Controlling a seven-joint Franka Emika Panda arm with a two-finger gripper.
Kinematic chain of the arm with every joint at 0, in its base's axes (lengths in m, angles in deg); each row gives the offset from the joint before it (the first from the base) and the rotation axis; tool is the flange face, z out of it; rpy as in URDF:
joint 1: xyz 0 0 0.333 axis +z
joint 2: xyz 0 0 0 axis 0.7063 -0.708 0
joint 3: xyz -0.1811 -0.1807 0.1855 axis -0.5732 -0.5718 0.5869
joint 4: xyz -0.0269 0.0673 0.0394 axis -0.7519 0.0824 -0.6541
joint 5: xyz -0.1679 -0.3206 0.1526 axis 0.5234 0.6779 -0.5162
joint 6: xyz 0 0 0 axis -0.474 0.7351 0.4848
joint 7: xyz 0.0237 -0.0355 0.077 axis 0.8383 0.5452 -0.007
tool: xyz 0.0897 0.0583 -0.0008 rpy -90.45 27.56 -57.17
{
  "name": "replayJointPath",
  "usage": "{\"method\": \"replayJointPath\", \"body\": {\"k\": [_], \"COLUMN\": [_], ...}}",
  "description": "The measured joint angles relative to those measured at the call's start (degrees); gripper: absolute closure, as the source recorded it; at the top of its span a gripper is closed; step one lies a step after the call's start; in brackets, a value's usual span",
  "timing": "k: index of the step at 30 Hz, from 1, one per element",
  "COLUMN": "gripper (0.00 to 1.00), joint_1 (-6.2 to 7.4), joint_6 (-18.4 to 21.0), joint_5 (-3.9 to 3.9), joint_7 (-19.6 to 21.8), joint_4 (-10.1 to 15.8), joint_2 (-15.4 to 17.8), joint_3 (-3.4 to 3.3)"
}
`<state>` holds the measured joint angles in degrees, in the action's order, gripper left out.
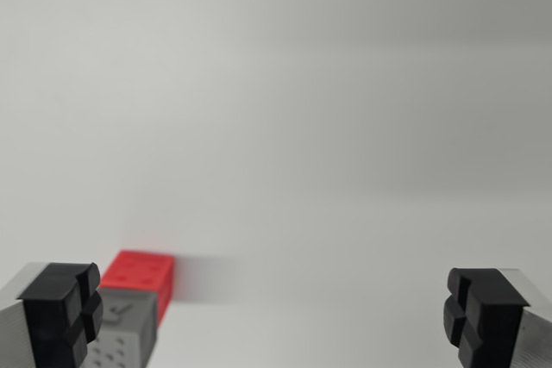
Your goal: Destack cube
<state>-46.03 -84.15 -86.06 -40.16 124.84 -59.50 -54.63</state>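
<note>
Wrist view only. Jaws stand wide apart and hold nothing: one black ribbed fingertip pad [60, 312] at bottom left, the other [483, 314] at bottom right, each on a light grey finger body cut off by the frame edge. Gripper [272, 314] midpoint sits over bare surface.

Small red plastic cube with stud dimples on top [138, 275] is at lower left of the wrist view, just right of and behind the left pad. It looks to sit beside or against a grey studded plastic cube [128, 333] that lies nearer the camera; cannot tell whether red rests on grey or on the counter behind it. No long axis on either, both roughly square; the edges run slightly skewed to the frame, with the red cube's right side face turned toward the centre.

Grey cube is partly hidden by the left pad and cut off by the bottom edge. A soft blurred shadow trails right of the red cube.

Plain white matte counter [328, 170] fills the rest, out of focus toward the far side; no counter edge is visible. Open room centre, right and far.
</note>
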Motion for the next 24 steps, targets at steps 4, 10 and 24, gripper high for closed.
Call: {"method": "replayJointPath", "body": {"k": [4, 10, 24], "gripper": [0.0, 0.0, 0.0], "joint_1": [0.29, 0.72, 2.25], "joint_6": [-0.8, -2.3, -6.6], "joint_5": [0.0, 0.0, 0.04], "joint_7": [0.6, 1.5, 4.5], "joint_4": [1.4, 3.8, 10.6], "joint_2": [0.6, 1.7, 4.5], "joint_3": [0.15, 0.44, 1.33]}}
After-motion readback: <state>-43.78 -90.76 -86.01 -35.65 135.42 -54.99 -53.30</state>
